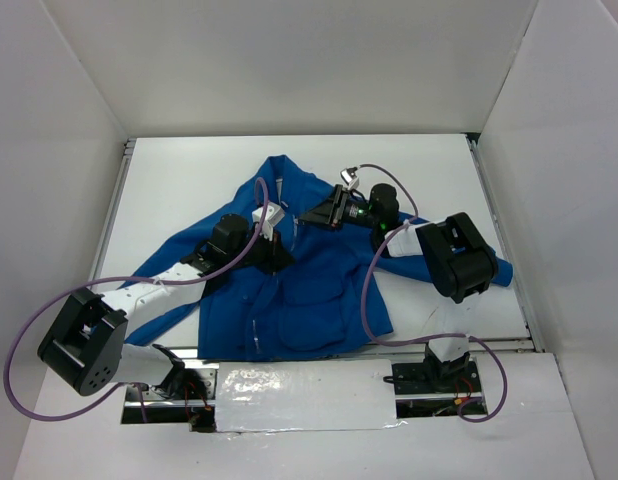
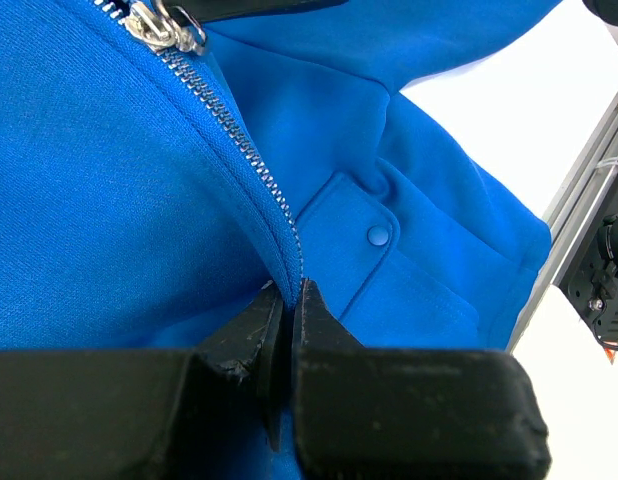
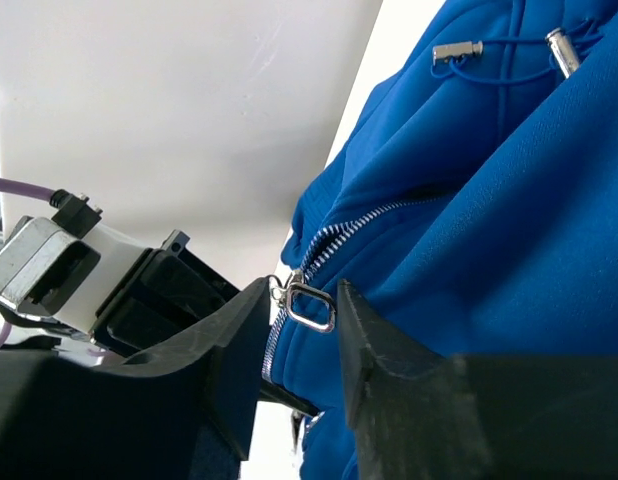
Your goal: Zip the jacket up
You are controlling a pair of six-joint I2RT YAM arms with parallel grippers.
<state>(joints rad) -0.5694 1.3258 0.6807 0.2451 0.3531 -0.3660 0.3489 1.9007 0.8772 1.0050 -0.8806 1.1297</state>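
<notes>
The royal-blue jacket [image 1: 309, 290] lies spread on the white table, collar to the far side. My left gripper [image 1: 278, 254] is shut on the fabric at the silver zipper line [image 2: 251, 160], pinching the closed zipper edge between its fingertips [image 2: 257, 315]. My right gripper [image 1: 311, 217] is just above it on the jacket's front. Its jaws stand open on either side of the silver zipper pull [image 3: 311, 306], which hangs in the gap. The left finger is close to or touching the slider; the right one is apart. The pull also shows in the left wrist view [image 2: 169, 27].
A flap pocket with a blue snap [image 2: 378, 236] lies right of the zipper. Metal-tipped drawstrings [image 3: 457, 49] hang near the collar. A metal rail [image 2: 589, 190] runs along the table's right side. White walls enclose the table. Foil tape [image 1: 304, 398] covers the near edge.
</notes>
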